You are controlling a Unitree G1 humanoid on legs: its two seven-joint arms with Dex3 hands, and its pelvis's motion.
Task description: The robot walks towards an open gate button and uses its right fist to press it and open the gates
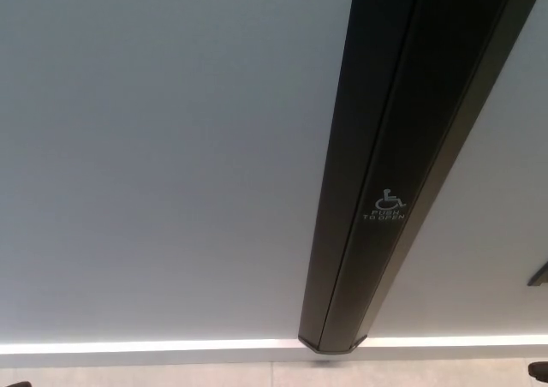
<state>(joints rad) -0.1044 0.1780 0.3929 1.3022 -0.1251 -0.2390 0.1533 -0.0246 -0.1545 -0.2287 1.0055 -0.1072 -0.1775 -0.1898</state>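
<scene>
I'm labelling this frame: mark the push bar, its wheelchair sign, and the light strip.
push bar (pixel 390 87), head view, upper dark face.
wheelchair sign (pixel 390 200), head view, white symbol.
light strip (pixel 145 347), head view, left stretch.

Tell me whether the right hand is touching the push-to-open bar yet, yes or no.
No: the push-to-open bar stands untouched against the pale wall, with nothing on its wheelchair label.

push bar (pixel 385 181): dark metal look, smooth, slight sheen, white printed sign (pixel 385 207) | wall (pixel 163 147): pale, smooth, matt | floor (pixel 257 374), bottom of frame: light, smooth tile look | light strip (pixel 145 347): bright glow
</scene>
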